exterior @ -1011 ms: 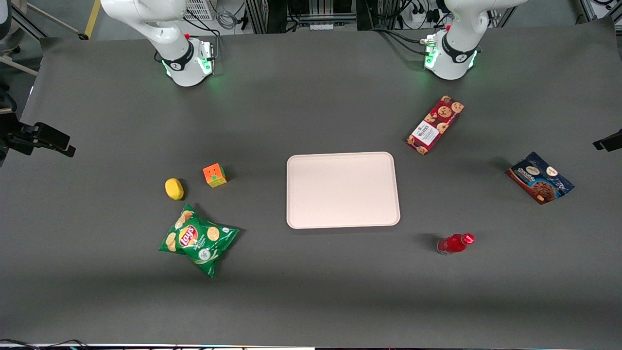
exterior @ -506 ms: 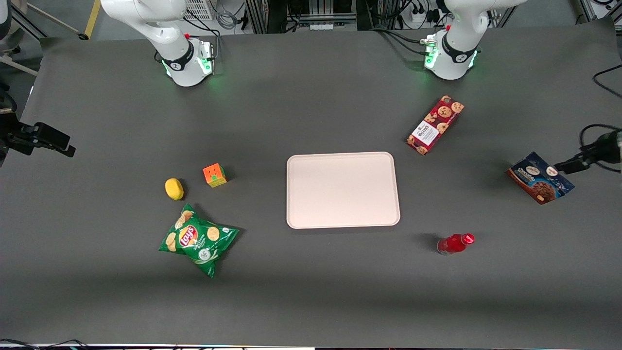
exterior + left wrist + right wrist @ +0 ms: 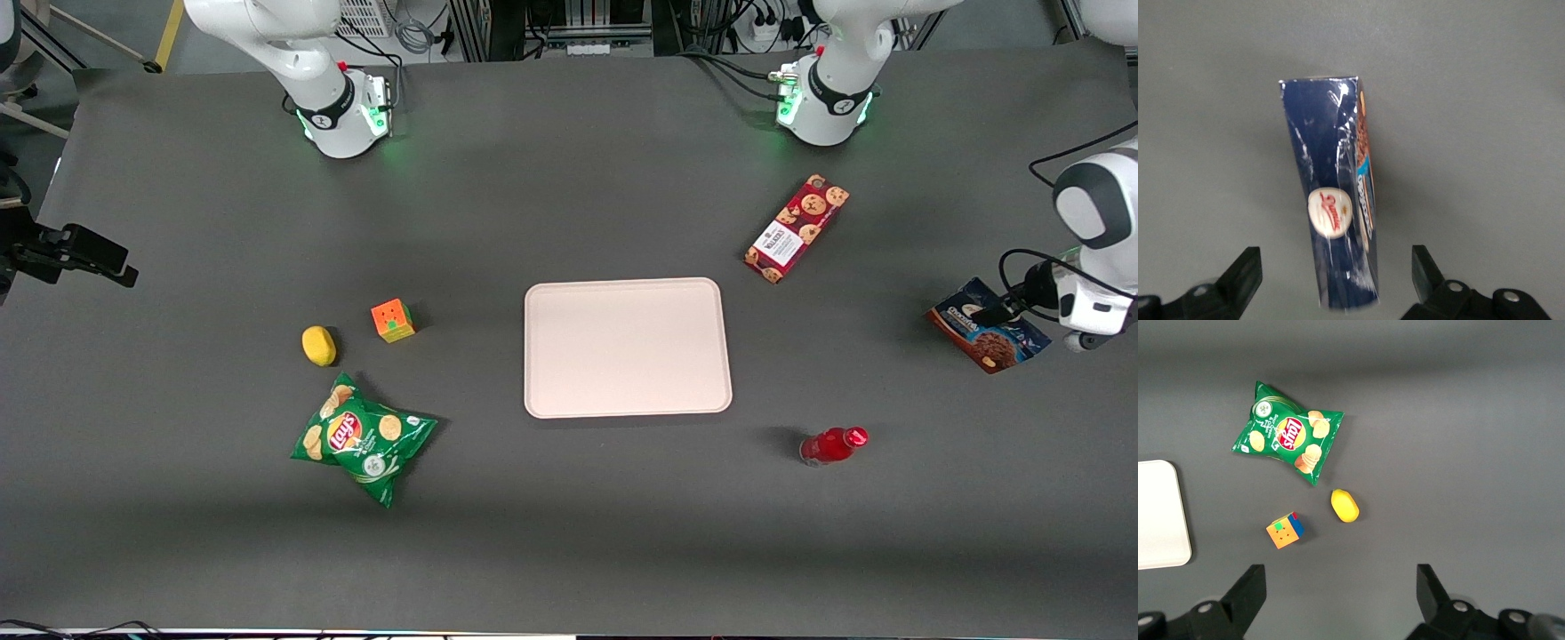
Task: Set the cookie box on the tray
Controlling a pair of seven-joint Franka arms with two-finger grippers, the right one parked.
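Note:
The cookie box (image 3: 996, 348), dark blue with a brown cookie picture and white round logos, lies on the grey table toward the working arm's end. My left gripper (image 3: 994, 313) hangs over it, open. In the left wrist view the cookie box (image 3: 1335, 200) sits lengthwise in the wide gap between the black fingertips (image 3: 1245, 267) of the gripper (image 3: 1335, 261), touching neither. The pale cream-pink tray (image 3: 627, 347) lies mid-table with nothing on it, well apart from the box.
A red cookie box (image 3: 797, 228) lies between the tray and the working arm's base. A red bottle (image 3: 833, 444) lies nearer the camera than the tray. A chips bag (image 3: 363, 439), lemon (image 3: 318, 345) and colour cube (image 3: 393, 320) sit toward the parked arm's end.
The left arm has swung in from the table's end, and its gripper now hangs over the cookie box. The box and everything else have stayed put.

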